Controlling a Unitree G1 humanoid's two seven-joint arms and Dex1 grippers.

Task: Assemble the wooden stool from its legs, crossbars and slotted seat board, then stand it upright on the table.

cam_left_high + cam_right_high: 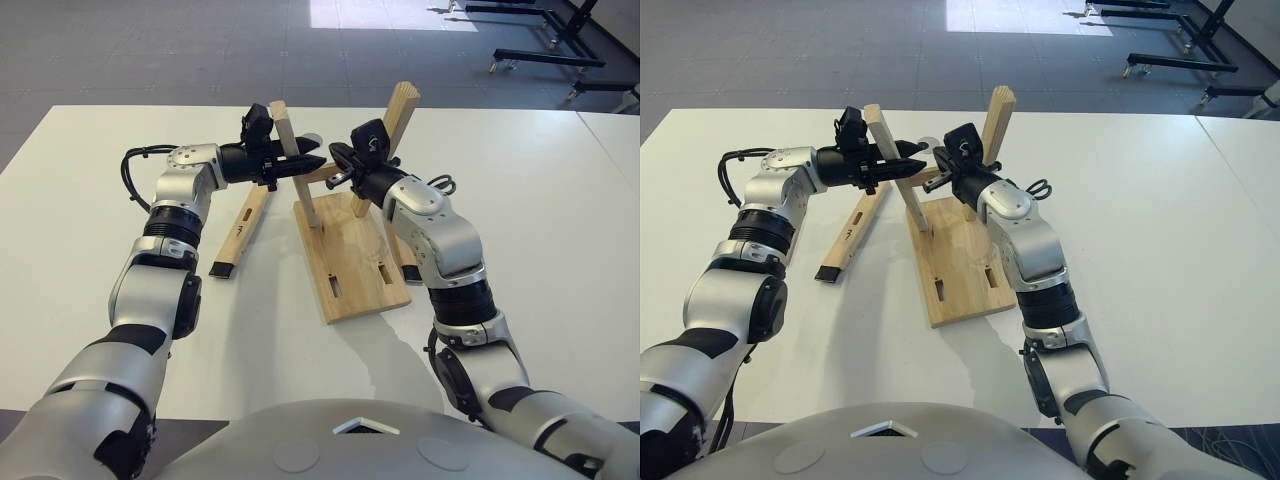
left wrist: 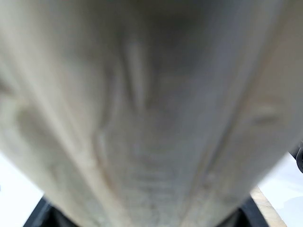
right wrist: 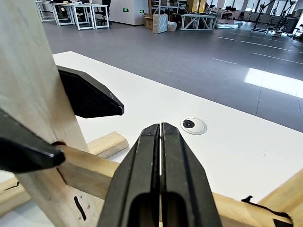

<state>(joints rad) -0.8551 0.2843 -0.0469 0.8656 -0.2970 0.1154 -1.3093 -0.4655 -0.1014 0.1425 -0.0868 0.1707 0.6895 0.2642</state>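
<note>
The slotted seat board [image 1: 352, 268] lies flat on the white table. Two legs stand in it: a left leg [image 1: 296, 170] leaning back and a right leg [image 1: 395, 125] leaning right. A crossbar [image 3: 92, 171] runs between them at mid height. My left gripper [image 1: 312, 155] is shut on the left leg, with a black finger [image 3: 90, 97] on each side of it. My right gripper [image 3: 161, 137] is shut with nothing in it, and its tips are just above the crossbar, between the two legs. Blurred wood [image 2: 142, 118] sits close against the left wrist camera.
A loose leg [image 1: 240, 225] lies on the table to the left of the board. A short piece of wood [image 1: 408, 268] shows beside the board under my right forearm. A round cable grommet [image 3: 194, 125] is set in the table beyond the stool. Open table lies on both sides.
</note>
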